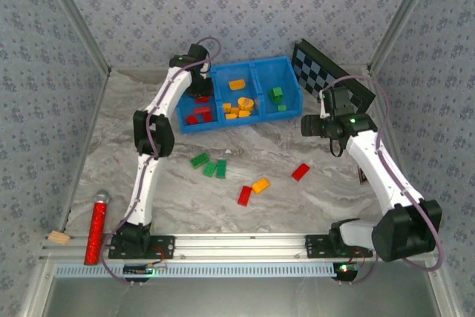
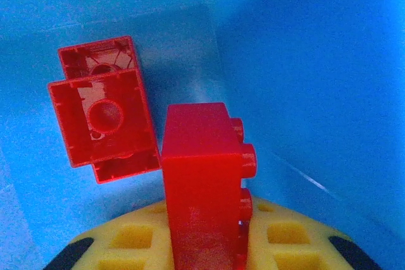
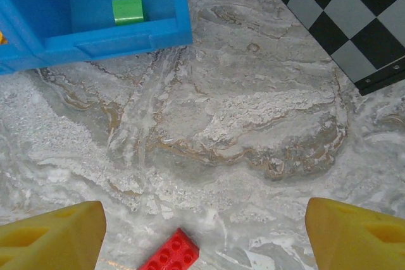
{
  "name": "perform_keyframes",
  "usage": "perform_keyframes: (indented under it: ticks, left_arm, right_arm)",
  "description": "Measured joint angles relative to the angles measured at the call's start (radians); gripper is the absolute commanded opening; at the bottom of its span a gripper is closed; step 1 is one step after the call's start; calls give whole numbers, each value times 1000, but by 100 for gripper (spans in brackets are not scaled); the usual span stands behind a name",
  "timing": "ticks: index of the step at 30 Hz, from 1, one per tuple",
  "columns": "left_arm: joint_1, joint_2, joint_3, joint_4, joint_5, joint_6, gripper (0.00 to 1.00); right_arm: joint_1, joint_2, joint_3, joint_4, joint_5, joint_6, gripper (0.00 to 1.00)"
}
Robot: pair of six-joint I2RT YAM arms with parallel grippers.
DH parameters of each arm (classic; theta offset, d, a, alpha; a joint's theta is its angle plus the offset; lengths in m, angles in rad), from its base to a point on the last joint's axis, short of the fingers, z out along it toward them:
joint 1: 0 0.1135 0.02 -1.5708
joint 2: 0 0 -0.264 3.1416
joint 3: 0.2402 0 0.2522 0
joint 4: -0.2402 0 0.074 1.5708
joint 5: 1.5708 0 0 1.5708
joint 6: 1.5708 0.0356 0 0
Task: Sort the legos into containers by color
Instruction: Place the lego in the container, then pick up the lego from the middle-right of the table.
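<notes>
Nearby: checkerboard (image 1: pixel 331 73) by tray (image 1: pixel 252 119) (left hand (image 2: pixel 205 222) grips lego (image 2: pixel 196 156)).

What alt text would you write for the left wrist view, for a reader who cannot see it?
A red lego brick, studs facing right, is held upright in the yellow-fingered left gripper inside a blue tray compartment. Two more red legos lie hollow side up, overlapping, on the compartment floor at upper left.
</notes>
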Motion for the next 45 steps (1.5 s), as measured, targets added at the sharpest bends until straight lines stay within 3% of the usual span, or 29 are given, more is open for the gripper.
perform_keyframes:
  ticks: [7, 14, 21, 27, 33, 36, 45]
  left_arm:
    - [16, -2, -5, -1, 18, 3, 46]
    - [13, -81, -71, -8, 17, 18, 46]
    - [-38, -327, -144, -32, -15, 93, 46]
    - [-240, -486, -203, -42, -90, 203, 50]
    - [-566, -470, -301, 4, -136, 278, 52]
    - [-678, -406, -295, 36, -134, 274, 53]
    - [-809, -136, -105, 43, -168, 212, 63]
  right_arm:
    - [1, 55, 16, 3, -13, -1, 84]
    - [3, 69, 33, 33, -40, -11, 84]
    - [12, 69, 33, 70, -69, -12, 81]
    - [-19, 55, 56, 30, -60, 18, 83]
    - [-257, -73, 76, -47, -116, 116, 93]
    - [-338, -159, 55, -82, -152, 141, 98]
    - [-426, -358, -112, -166, -250, 203, 100]
